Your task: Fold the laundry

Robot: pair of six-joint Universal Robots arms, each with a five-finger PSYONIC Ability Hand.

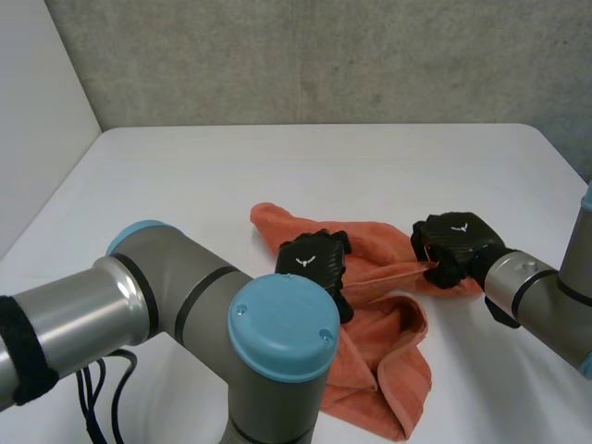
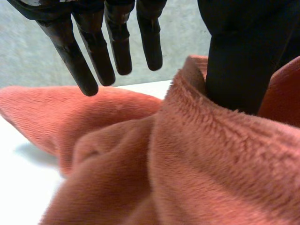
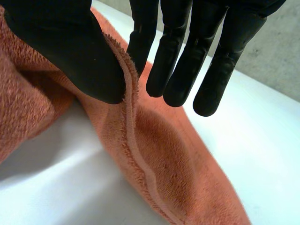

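An orange towel (image 1: 393, 375) lies crumpled on the white table (image 1: 277, 166), right of centre near the front. My left hand (image 1: 314, 262) is over its middle. In the left wrist view the fingers (image 2: 93, 51) hang straight above the towel (image 2: 211, 154), and the thumb (image 2: 234, 65) stands behind a raised fold. My right hand (image 1: 453, 242) is at the towel's right edge. In the right wrist view the hemmed edge of the towel (image 3: 159, 159) rises between the thumb (image 3: 61, 47) and the straight fingers (image 3: 173, 61), which pinch it.
The table runs wide and bare to the back and left. A grey wall stands behind it and a white panel along the left side. My left arm's wrist (image 1: 277, 333) covers the towel's near left part.
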